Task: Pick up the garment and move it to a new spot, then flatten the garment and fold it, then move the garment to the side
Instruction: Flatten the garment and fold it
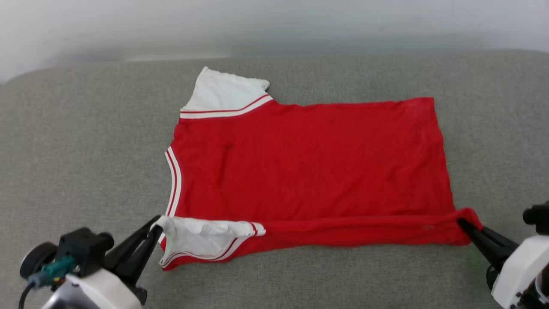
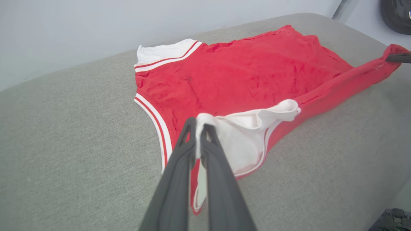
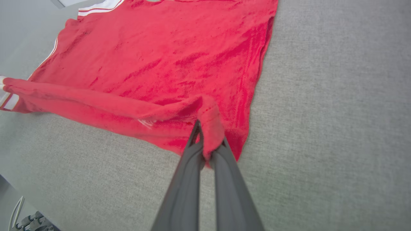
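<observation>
Red garment is looking limp and light.
Left tool is pinching its seven-o'clock sleeve, right tool its five-o'clock hem corner.

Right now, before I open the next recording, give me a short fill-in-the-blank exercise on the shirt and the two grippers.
1. The left gripper is shut on the shirt's ____ sleeve.
2. The right gripper is shut on a ____ corner of the shirt's hem.
3. The shirt's striped collar lies toward the robot's ____ side.
4. The shirt rests on a ____ fabric surface.

Missing words: white; red; left; grey.
</observation>
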`<state>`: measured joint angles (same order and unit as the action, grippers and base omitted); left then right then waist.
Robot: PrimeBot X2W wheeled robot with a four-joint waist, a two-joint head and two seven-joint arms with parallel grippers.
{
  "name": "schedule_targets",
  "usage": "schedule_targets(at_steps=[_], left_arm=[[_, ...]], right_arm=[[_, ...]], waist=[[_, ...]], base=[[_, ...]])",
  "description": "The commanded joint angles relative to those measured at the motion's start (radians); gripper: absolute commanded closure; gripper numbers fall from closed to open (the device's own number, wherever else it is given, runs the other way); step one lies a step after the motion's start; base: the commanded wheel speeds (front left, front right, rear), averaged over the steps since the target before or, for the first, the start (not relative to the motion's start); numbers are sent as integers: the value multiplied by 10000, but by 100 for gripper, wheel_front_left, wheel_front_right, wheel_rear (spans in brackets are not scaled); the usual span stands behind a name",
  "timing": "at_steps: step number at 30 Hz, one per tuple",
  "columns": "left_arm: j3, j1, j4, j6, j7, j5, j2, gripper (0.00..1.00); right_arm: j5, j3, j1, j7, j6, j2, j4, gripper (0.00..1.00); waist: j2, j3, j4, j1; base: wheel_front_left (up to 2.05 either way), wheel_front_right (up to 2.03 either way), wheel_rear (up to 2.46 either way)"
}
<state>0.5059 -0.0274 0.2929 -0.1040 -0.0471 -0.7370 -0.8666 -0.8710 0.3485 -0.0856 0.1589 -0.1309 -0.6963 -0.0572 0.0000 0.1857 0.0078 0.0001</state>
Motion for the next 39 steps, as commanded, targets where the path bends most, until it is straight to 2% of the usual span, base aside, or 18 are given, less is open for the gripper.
schedule_targets(at_steps=[1,7,16,22,23,24,25,26,30,32,39], left_arm=[[-7,-382,-145,102,110,79,49,100],[163,-1605,-1011,582,560,244,232,100],[407,-2760,-2403,1092,655,500,598,100],[716,-3324,-3499,1350,515,619,1227,100],[763,-3390,-3702,1353,442,648,1357,79],[799,-3452,-3896,1321,332,692,1490,10],[812,-3509,-4110,1256,211,735,1634,0],[826,-3517,-4280,1217,109,719,1791,0],[394,-3276,-4799,933,-478,213,2317,0],[104,-3047,-4868,661,-851,2,2426,0],[-240,-1851,-4288,-252,-1010,-290,2291,0]], right_arm=[[169,-53,-310,182,4,137,-71,100],[766,-58,-1221,775,4,549,-497,100],[1426,44,-2227,1155,4,877,-1120,100],[1798,243,-2565,1266,5,1007,-1611,100],[1852,270,-2594,1268,4,1046,-1680,100],[1889,280,-2630,1265,5,1089,-1764,89],[1926,272,-2666,1228,4,1139,-1833,20],[1968,277,-2672,1225,5,1193,-1896,0],[2760,422,-2523,1224,4,985,-1866,0],[2980,191,-2325,1173,4,1219,-1750,0],[3874,-820,-1261,1981,5,1914,-819,0]], waist=[[0,401,-15,-1],[0,1040,-30,-1],[0,1470,-75,-1],[0,1413,-27,-1],[0,1367,-27,-1],[0,1318,-26,-1],[0,1267,-28,-1],[0,1192,-32,-1],[0,868,-27,-1],[0,701,-57,-1],[0,151,-124,-1]], base=[[0,0,0],[0,0,0],[0,0,0],[0,0,0],[0,0,0],[0,0,0],[0,0,0],[0,0,0],[0,0,0],[0,0,0],[0,0,0]])
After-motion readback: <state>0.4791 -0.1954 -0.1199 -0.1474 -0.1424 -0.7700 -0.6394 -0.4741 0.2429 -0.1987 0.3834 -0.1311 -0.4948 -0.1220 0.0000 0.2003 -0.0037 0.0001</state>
